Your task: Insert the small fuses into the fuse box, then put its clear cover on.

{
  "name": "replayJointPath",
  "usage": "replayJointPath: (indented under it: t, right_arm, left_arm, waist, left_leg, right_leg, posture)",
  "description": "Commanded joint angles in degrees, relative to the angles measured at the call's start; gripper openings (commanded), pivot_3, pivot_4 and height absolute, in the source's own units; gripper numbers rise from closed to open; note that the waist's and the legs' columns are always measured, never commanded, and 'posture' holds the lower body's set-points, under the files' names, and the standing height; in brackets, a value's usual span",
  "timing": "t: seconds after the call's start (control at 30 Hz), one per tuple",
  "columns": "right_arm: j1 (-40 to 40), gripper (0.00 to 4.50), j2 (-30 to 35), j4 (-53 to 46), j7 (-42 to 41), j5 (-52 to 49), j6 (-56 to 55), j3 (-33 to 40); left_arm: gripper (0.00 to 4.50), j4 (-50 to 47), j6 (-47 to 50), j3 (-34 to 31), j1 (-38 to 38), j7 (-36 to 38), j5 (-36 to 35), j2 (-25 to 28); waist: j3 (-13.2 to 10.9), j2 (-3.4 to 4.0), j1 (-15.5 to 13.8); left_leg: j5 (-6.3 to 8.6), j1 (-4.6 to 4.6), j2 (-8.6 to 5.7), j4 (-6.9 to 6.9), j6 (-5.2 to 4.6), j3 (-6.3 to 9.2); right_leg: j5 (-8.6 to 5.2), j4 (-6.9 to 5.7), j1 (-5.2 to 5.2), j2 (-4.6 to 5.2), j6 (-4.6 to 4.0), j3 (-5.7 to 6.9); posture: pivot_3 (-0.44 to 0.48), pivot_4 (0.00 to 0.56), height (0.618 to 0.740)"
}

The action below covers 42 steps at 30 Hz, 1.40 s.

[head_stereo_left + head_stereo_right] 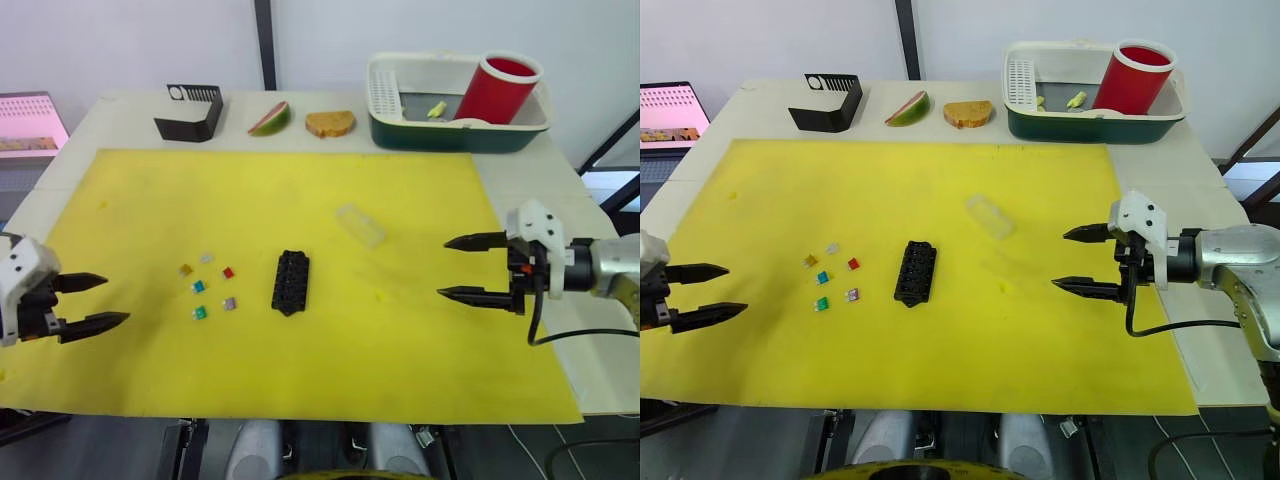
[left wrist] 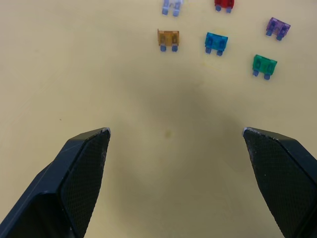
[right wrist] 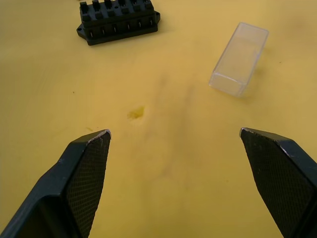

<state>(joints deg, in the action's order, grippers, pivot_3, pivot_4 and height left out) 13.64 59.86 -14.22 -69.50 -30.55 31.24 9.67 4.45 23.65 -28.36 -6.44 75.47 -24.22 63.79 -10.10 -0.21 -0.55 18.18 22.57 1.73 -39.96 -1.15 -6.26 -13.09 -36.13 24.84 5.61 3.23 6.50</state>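
The black fuse box (image 1: 290,282) lies in the middle of the yellow mat (image 1: 300,190), with its slots facing up. Several small fuses lie loose just to its left: orange (image 1: 185,269), pale grey (image 1: 207,257), red (image 1: 228,272), blue (image 1: 198,287), green (image 1: 199,312) and purple (image 1: 229,303). The clear cover (image 1: 360,225) rests on the mat to the right of the box and farther back. My left gripper (image 1: 116,300) is open over the mat's left edge, short of the fuses (image 2: 216,41). My right gripper (image 1: 444,267) is open to the right of the box (image 3: 119,20) and cover (image 3: 239,58).
Along the table's far edge stand a black slotted stand (image 1: 190,112), a watermelon slice (image 1: 270,118) and a piece of bread (image 1: 330,123). At the back right, a green and white tub (image 1: 455,135) holds a red cup (image 1: 498,88). A lit screen (image 1: 28,125) sits at far left.
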Motion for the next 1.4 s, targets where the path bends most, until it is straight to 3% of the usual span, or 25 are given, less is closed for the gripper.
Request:
replayJointPath:
  t: [0.03, 0.47, 0.6, 0.87, 1.0, 1.4]
  right_arm:
    - [1.37, 4.42, -0.16, -1.58, 0.38, -0.76, -0.06, 0.59]
    - [1.03, 4.42, -3.15, -5.18, 4.85, -1.22, 1.38, 0.10]
    - [3.30, 4.42, -5.64, -8.63, 8.38, -2.61, 3.89, -1.72]
    - [14.35, 4.42, -15.57, -10.06, 12.46, -2.00, 5.45, -11.28]
    - [15.74, 4.50, -18.11, -10.61, 14.35, -1.91, 5.39, -12.27]
    - [14.58, 4.50, -19.23, -17.65, 19.44, -4.31, 10.18, -12.00]
  left_arm:
    - [4.50, -1.33, 0.92, -0.40, 0.82, 0.06, -0.60, 1.13]
    - [4.50, 3.41, 1.32, 4.40, 7.38, 1.37, -0.37, 1.60]
    - [4.50, 7.28, 3.41, 7.88, 13.41, 2.64, -0.96, 1.62]
    - [4.50, 18.87, 16.03, 16.88, 29.94, 5.68, -3.33, -3.52]
    - [3.22, 22.41, 20.31, 20.15, 35.30, 7.79, -3.47, -4.80]
    - [3.22, 37.08, 31.35, 27.49, 46.78, 8.05, -0.49, -9.74]
  waist:
    - [0.00, 0.00, 0.00]
    - [0.01, -0.02, -0.10]
    - [0.01, -0.03, -0.06]
    - [0.03, -0.07, 0.28]
    - [0.05, -0.18, 0.06]
    - [0.07, -0.25, 0.10]
  left_leg:
    - [0.00, 0.00, 0.00, 0.00, 0.00, 0.00]
    - [-0.09, 0.00, -0.01, -0.01, 0.16, -0.02]
    - [-0.10, 0.00, -0.01, -0.01, 0.15, -0.03]
    - [-0.18, -0.02, -0.01, -0.04, 0.26, -0.07]
    - [-0.18, 0.09, -0.03, -0.07, 0.26, -0.07]
    - [-0.20, 0.07, -0.03, -0.14, 0.27, -0.04]
  right_leg:
    - [0.00, 0.00, 0.00, 0.00, 0.00, 0.00]
    - [0.01, -0.01, -0.01, -0.04, 0.01, 0.03]
    - [0.01, -0.03, -0.01, -0.08, 0.02, 0.03]
    - [0.02, -0.15, -0.01, -0.21, 0.04, 0.00]
    - [0.01, -0.16, 0.05, -0.23, 0.05, 0.00]
    - [0.02, -0.21, 0.03, -0.26, 0.06, -0.02]
  posture:
    - [0.000, 0.150, 0.740]
    - [0.000, 0.150, 0.740]
    - [0.000, 0.150, 0.740]
    - [0.000, 0.150, 0.740]
    - [0.000, 0.150, 0.740]
    - [0.000, 0.150, 0.740]
